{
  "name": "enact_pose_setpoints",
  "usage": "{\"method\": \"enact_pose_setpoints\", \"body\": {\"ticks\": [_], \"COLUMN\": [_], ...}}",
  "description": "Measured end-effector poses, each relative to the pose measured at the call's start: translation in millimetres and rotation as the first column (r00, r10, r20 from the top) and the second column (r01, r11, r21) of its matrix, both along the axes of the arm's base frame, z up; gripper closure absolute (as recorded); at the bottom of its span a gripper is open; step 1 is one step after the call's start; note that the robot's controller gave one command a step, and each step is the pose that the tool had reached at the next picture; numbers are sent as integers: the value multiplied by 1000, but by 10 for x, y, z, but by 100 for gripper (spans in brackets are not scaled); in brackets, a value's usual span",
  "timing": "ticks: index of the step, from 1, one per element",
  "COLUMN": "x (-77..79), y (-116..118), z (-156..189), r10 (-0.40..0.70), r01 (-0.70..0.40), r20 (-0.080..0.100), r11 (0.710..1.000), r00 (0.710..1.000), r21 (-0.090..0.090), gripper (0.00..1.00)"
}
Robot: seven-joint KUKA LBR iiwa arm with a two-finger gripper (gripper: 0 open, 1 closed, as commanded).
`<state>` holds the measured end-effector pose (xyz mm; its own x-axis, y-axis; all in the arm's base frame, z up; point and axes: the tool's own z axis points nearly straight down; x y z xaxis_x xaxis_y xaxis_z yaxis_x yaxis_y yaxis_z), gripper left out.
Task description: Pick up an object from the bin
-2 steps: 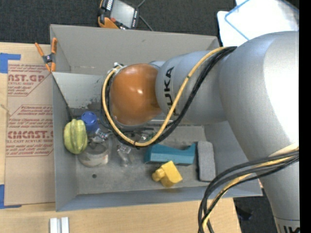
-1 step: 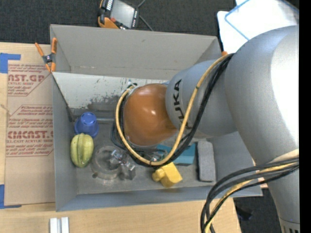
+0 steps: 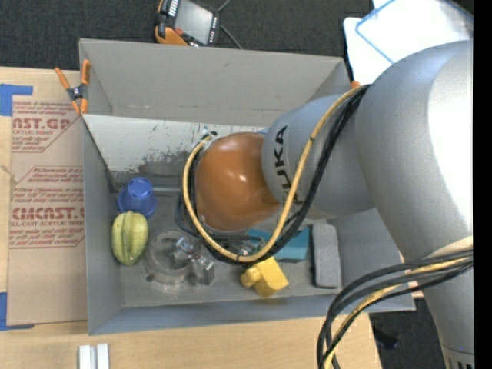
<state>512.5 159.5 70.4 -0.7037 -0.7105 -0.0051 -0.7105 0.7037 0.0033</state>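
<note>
arm: comes in from 3 o'clock, bent down over the middle of the bin
orange cover: round dome on the wrist, sits over bin centre, yellow and black cables looped round its 6 to 9 o'clock side
gripper: mostly hidden under the cover, only small grey metal bits stick out at the cover's 7 o'clock edge
grip state: can't read it from here, open or closed unclear, nothing seen clamped
clear plastic piece: round, see-through, on the bin floor at 7 o'clock from the cover; closest thing to the gripper, touching or just beside it, can't tell which
yellow-green ribbed fruit: at 9 o'clock of the clear piece, near the bin's 9 o'clock wall
blue cup-like thing: just beside the fruit at its 12 o'clock
yellow blocky thing: at 5 o'clock from the cover, near the front wall
teal flat thing: partly under the arm, at 1 o'clock of the yellow one
grey foam block: lying lengthwise just beside the teal thing at its 3 o'clock
</note>
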Motion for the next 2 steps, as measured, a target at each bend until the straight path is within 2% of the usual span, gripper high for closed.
{"method": "enact_pose_setpoints", "body": {"ticks": [2], "x": [-11], "y": [6], "z": [260], "r10": [0], "r01": [0], "r20": [-1], "r11": [1000], "r00": [1000], "r21": [1], "gripper": [100]}}
